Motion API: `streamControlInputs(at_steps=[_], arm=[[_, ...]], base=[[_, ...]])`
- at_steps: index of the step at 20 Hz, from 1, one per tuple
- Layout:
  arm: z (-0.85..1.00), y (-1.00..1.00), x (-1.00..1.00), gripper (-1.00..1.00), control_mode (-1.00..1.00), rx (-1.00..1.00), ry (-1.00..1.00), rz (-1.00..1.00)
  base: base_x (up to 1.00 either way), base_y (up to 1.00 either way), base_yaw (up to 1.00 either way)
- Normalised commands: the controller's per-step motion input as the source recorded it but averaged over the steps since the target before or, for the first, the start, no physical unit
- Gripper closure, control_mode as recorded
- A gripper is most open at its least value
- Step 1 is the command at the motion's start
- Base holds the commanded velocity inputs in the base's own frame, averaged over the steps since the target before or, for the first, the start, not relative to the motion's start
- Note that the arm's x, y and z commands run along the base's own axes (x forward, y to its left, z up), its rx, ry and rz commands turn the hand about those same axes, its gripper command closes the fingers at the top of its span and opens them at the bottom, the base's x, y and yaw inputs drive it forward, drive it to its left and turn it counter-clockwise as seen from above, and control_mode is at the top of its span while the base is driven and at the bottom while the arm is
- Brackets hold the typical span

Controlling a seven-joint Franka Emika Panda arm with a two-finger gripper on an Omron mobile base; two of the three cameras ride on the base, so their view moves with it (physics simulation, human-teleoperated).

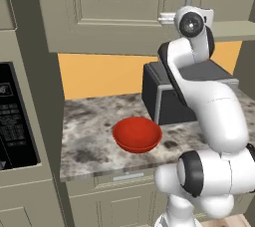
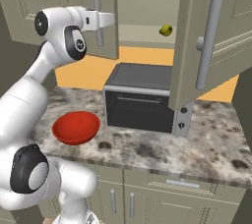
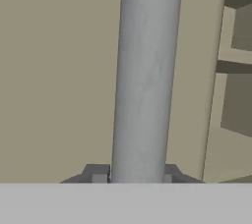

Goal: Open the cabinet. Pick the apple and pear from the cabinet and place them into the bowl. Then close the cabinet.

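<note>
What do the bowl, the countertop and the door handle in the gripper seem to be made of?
Bowl: glossy red, ceramic or plastic by its sheen. Countertop: polished stone, probably granite, mottled grey-brown. Door handle: brushed metal by its dull, faintly streaked grey; the gripper is clamped on it. All rendered, so these are guesses.

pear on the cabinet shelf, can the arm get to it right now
Probably not yet. The gripper is shut on the left door's bar handle. The right door stands open and the pear lies exposed on the shelf, so releasing should free the way.
</note>
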Motion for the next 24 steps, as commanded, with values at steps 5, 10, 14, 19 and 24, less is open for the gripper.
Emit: streamControlInputs(at_steps=[5,10,14,19,24], arm=[[0.00,0.02,-0.70,1.00,-1.00,0.00,0.05,-0.10],[0.00,0.00,-0.83,1.00,-1.00,0.00,0.01,-0.08],[0.00,0.00,-0.89,1.00,-1.00,0.00,0.00,-0.05],[0.00,0.00,-0.88,1.00,-1.00,0.00,0.00,-0.01],[0.00,0.00,-0.78,1.00,-1.00,0.00,0.00,0.00]], base=[[0.00,0.00,0.00],[0.00,0.00,0.00],[0.00,0.00,0.00],[0.00,0.00,0.00],[0.00,0.00,0.00]])
